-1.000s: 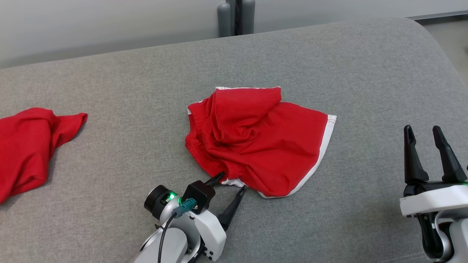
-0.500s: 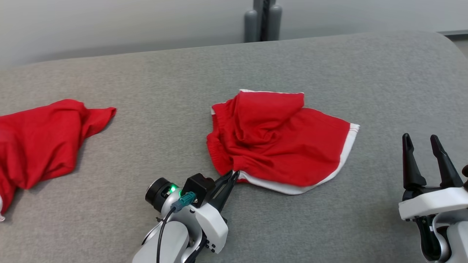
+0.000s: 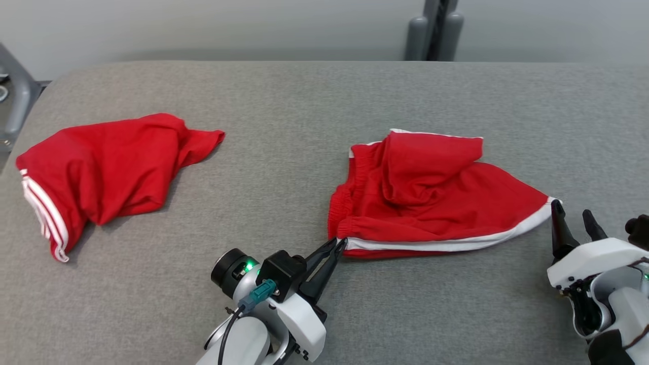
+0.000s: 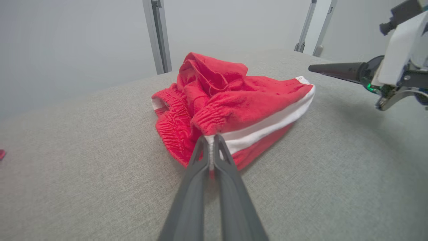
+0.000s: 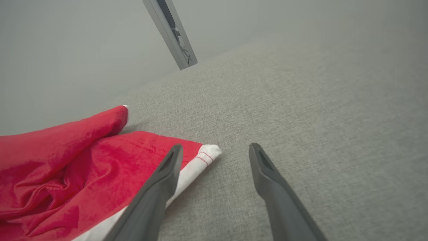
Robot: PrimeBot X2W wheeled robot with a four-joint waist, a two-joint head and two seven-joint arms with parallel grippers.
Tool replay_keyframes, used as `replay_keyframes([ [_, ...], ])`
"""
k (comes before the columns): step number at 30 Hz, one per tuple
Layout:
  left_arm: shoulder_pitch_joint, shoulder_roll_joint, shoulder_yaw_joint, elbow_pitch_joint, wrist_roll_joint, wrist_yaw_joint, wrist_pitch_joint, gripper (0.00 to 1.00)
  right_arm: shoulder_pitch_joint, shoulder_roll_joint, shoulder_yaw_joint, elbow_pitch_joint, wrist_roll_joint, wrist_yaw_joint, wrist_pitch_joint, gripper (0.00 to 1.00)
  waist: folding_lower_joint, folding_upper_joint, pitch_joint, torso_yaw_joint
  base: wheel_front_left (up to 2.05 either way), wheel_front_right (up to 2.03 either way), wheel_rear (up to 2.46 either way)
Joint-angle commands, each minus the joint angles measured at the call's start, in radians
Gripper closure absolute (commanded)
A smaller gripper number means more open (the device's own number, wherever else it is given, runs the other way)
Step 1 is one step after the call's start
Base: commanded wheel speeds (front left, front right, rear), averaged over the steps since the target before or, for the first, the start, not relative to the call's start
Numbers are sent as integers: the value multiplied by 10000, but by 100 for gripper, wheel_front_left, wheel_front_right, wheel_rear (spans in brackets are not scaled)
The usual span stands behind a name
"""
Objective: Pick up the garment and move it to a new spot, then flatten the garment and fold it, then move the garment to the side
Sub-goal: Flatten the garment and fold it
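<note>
The shorts (image 3: 436,203) lie in the middle of the surface (image 3: 304,101), with the long axis running from left to right. The left fingers (image 3: 327,256) are closed on the waistband corner at the left end. The right fingers (image 3: 558,228) stand open at the right end, where the white hem corner sits just between them, so this arm is nearer to it.

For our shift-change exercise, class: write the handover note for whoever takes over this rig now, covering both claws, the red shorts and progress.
Left claw: shut on the waistband corner of the red shorts.
Right claw: open, at the white-trimmed hem corner, not gripping.
Shorts lie crumpled on the grey table; another red garment lies further left.
Done: one corner gripped.
Left: lift, relocate, flatten, fold, set aside.
</note>
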Motion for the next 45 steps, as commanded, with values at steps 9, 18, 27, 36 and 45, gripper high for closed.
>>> replay_keyframes([
  [9,140,47,-309,-350,-64,-91,-8,100,-974,-289,827,1709,1246,1,414,0,0,0,64,510,0,0,0],
  [18,254,48,-296,-378,-86,-118,-6,100,-1100,-276,1455,2088,2043,1,329,100,0,0,-55,490,0,0,0],
  [27,377,49,-39,-574,-3,-109,-8,100,-1301,-653,2163,1790,1851,1,-195,100,0,0,-167,385,0,0,0],
  [36,-57,263,66,-1723,-127,-116,-8,100,-1348,-1054,1351,-576,738,1,-238,100,0,0,-595,145,0,0,0],
  [45,-2236,1378,-108,-2220,-1576,-116,216,100,-1992,-647,574,-2705,-1307,1,-238,100,0,0,-1578,-352,0,0,0],
])
